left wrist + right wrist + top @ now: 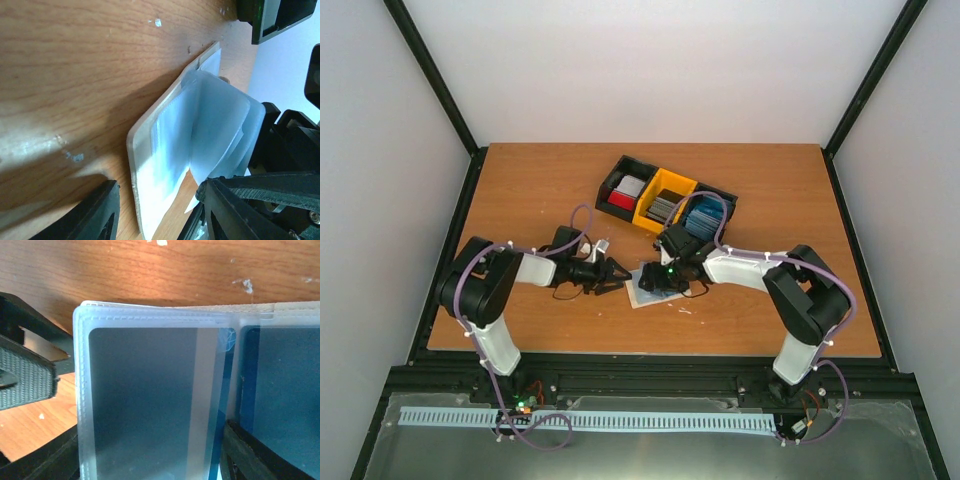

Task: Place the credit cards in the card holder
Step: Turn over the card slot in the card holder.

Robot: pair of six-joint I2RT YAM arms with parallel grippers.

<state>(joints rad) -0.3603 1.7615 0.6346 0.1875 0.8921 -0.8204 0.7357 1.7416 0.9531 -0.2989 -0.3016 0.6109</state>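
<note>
The beige card holder (642, 290) lies open on the table between my two grippers. In the left wrist view its cover (150, 190) lies flat and its clear sleeve pages (220, 125) stand up. My left gripper (620, 272) is open, its jaws astride the holder's near edge (157, 215). My right gripper (658, 283) is low over the holder's right side. In the right wrist view a clear sleeve with a dark grey card (145, 400) stands between its wide-apart fingers (150, 460). A blue card edge (227, 390) shows behind that sleeve. Another card (285, 390) fills the neighbouring sleeve.
A three-compartment bin tray (655, 181) stands behind the grippers, with silver-and-red cards (625, 190), grey cards (663, 208) and blue cards (702, 218). The left gripper's padded finger (25, 380) is close beside the sleeve. Black frame posts stand at the table's corners.
</note>
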